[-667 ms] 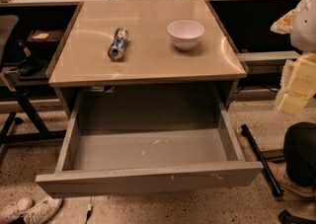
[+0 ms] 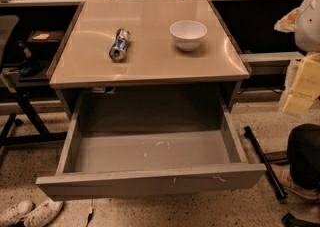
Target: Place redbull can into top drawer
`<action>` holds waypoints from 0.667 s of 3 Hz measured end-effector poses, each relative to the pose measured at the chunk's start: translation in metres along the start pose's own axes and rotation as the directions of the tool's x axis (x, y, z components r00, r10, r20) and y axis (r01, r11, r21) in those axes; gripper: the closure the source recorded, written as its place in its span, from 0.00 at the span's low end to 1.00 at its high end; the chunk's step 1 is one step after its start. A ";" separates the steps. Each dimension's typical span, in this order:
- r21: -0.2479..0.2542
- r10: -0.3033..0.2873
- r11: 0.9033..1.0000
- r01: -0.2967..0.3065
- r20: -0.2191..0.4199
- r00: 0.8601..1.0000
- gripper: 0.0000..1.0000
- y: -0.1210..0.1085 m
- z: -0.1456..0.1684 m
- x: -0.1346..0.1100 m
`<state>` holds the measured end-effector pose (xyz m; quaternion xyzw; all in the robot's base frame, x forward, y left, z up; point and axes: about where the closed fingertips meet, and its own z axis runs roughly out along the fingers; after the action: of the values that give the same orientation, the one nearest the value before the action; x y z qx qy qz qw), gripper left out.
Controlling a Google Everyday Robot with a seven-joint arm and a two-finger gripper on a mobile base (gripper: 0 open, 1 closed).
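Note:
The redbull can (image 2: 120, 44) lies on its side on the beige tabletop (image 2: 150, 61), left of centre, with one silver end towards me. The top drawer (image 2: 150, 153) is pulled wide open below the tabletop; its grey floor with pale scuffs holds nothing. My gripper (image 2: 303, 88) hangs at the right edge of the view, beside the table's right side and well away from the can, holding nothing that I can see.
A white bowl (image 2: 188, 34) stands upright on the tabletop, right of the can. A dark chair and its stand (image 2: 20, 96) are at the left. A black pole (image 2: 265, 163) lies on the floor at the right, and white shoes (image 2: 30, 213) show at the bottom left.

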<state>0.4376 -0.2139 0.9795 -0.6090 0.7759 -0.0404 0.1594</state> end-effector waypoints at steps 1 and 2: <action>0.008 0.022 1.000 -0.022 0.003 1.000 0.00 -0.016 -0.004 -0.027; -0.021 0.043 0.999 -0.042 0.064 0.997 0.00 -0.050 0.000 -0.089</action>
<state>0.5022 -0.1410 1.0104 -0.5949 0.7835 -0.0096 0.1791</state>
